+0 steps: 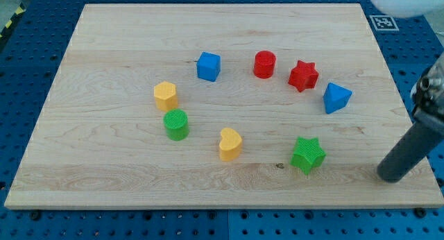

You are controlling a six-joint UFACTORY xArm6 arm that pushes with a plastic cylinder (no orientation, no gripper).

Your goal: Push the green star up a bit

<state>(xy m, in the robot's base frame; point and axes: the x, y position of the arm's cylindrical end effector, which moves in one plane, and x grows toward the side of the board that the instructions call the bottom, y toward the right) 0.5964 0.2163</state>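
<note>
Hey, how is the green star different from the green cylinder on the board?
The green star block has points; the green cylinder block is round. The star sits toward the view's lower right, close to my tip; the cylinder sits left of centre, just below the yellow block. Both share one green and look ribbed.

Bright, even overhead light — soft short shadows under the blocks; the rod (406, 157) looks slightly blurred.

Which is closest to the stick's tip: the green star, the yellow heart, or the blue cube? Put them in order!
From my tip, at the board's right edge:
1. Green star, just to the tip's left, near the view's bottom.
2. Yellow heart, farther left, around the middle.
3. Blue cube, farthest, up toward the view's top left.
</note>
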